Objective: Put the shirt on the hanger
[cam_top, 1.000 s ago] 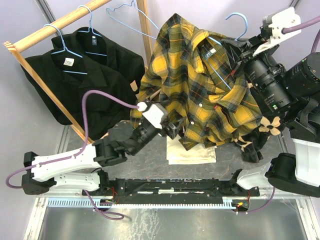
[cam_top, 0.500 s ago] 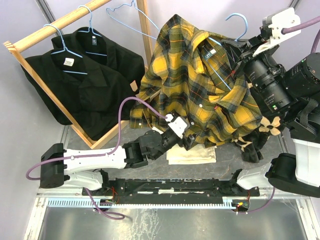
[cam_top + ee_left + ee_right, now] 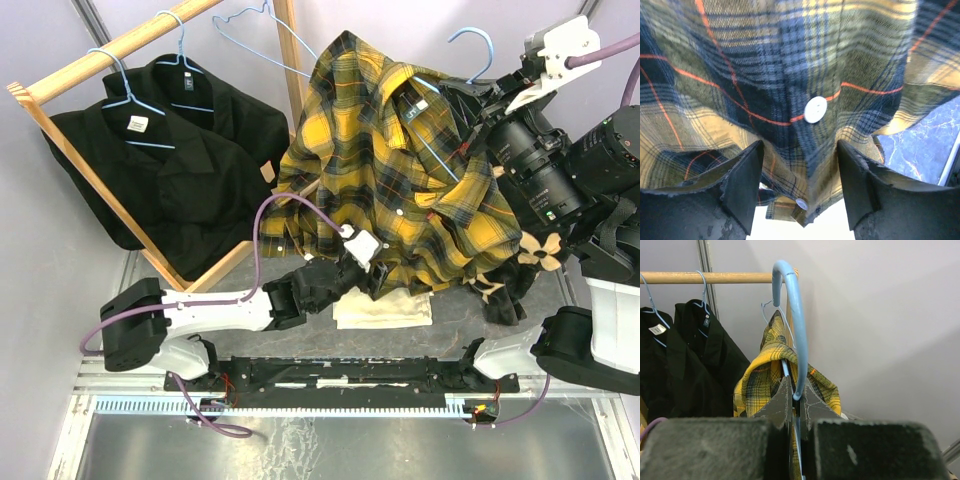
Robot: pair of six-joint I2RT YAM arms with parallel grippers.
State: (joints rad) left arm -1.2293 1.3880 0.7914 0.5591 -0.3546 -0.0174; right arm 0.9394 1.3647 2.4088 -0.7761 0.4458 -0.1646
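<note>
Dressing the hanger (image 3: 791, 305) looks half done: right gripper (image 3: 796, 395) pinches its neck, shirt (image 3: 400, 190) draped over it. Left gripper (image 3: 800, 160), jaws apart, straddles the front hem; next I'd guess pinch and tug straight.

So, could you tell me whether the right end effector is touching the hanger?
Touching: the right wrist view shows the end effector shut on the hanger below its hook.

We see the shirt (image 3: 400, 190) draped on the hanger (image 3: 476, 38), its blue hook beside the right gripper (image 3: 480, 97). The left gripper (image 3: 375, 272) meets the shirt's lower hem, just above a cream cloth (image 3: 385, 310). Black shirts (image 3: 190, 180) hang from a wooden rail (image 3: 120, 45).
</note>
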